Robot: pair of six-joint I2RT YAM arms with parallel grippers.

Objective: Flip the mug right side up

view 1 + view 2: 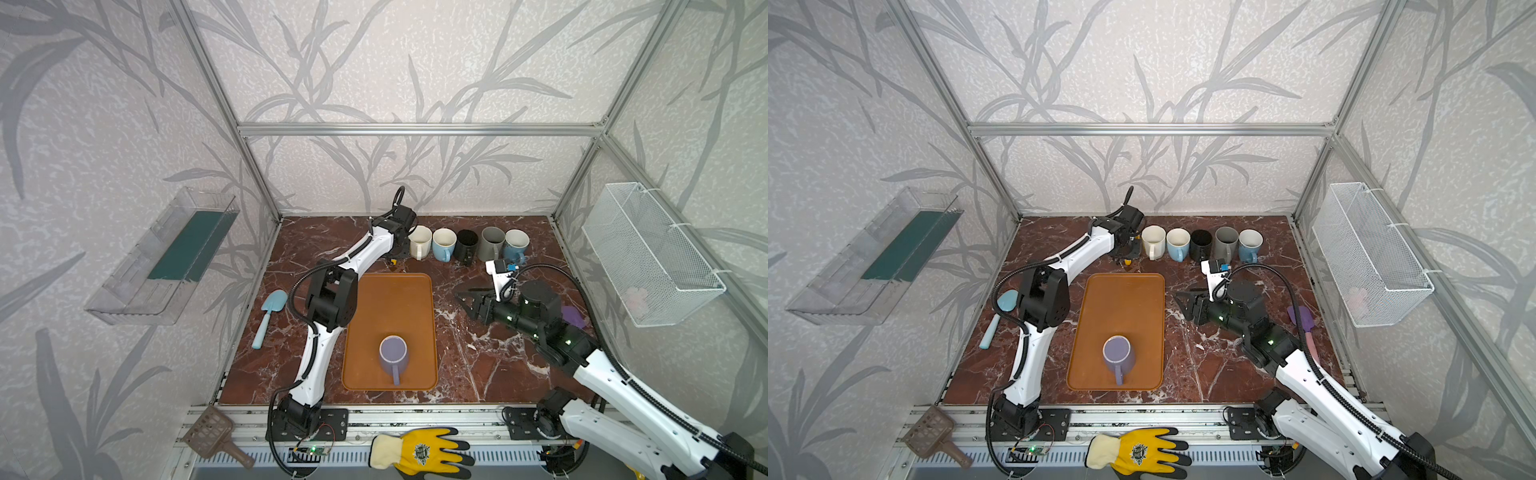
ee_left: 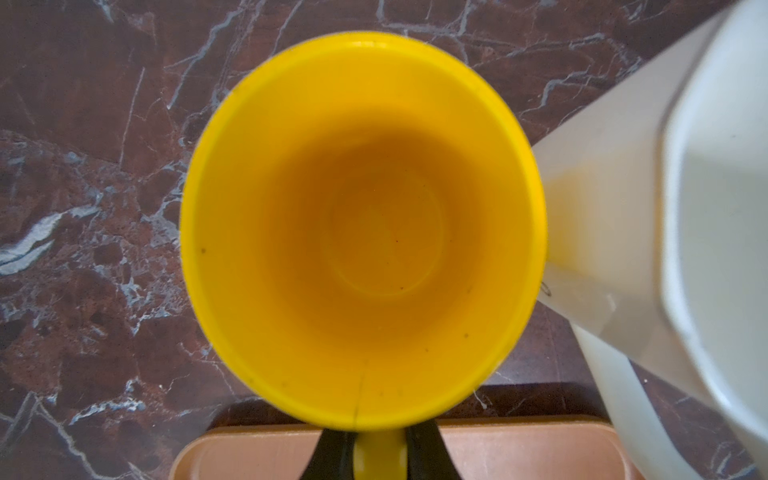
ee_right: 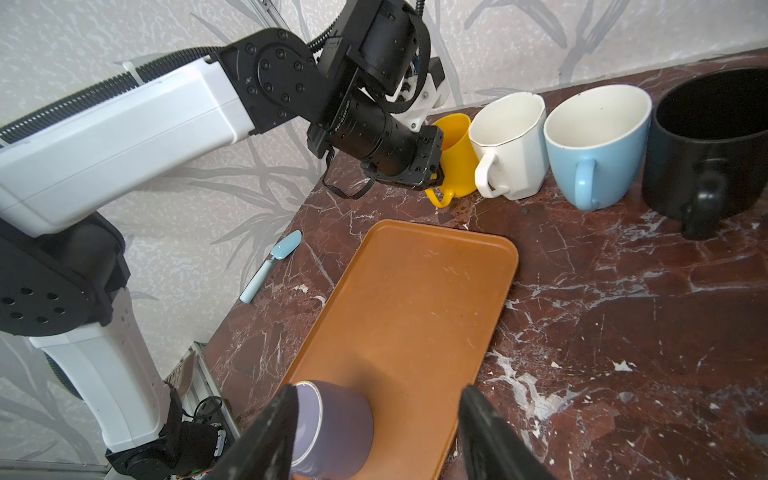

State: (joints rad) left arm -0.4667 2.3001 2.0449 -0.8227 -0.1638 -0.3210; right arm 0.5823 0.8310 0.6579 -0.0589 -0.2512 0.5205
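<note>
At the near end of the orange tray (image 1: 390,303) stands a purple mug (image 1: 392,353), upside down, flat base up, its handle pointing at the tray's near edge. Beyond the tray's far edge runs a row of upright mugs: white mug (image 1: 419,243), light-blue mug (image 1: 444,244), black mug (image 1: 466,246), grey mug (image 1: 492,243) and darker blue mug (image 1: 516,245). Both top views show all five; the right wrist view reaches only to the black one.

Beyond the middle of the tray's far edge, at the row's end, the left gripper (image 2: 379,451) is clamped on the handle of a yellow mug (image 2: 361,224). In both top views the wrist hides that mug but for a yellow sliver. The right wrist view shows it mouth up just beside the white mug. The left wrist view looks straight into its empty inside, black fingers (image 2: 328,453) either side of the handle. Whether its base rests on the marble tabletop (image 1: 478,365) I cannot tell.

The right gripper (image 1: 463,303) hangs beside the tray's right edge, jaws parted, holding nothing.

Left of the tray lies a pale blue trowel (image 1: 272,309). A purple spatula (image 1: 1304,318), right of the tray, shows best in a top view. On the rail nearer than the tray lies a yellow glove (image 1: 419,451) with a crest too small to read, as is the print on the left wrist's black barrel (image 3: 365,124).
</note>
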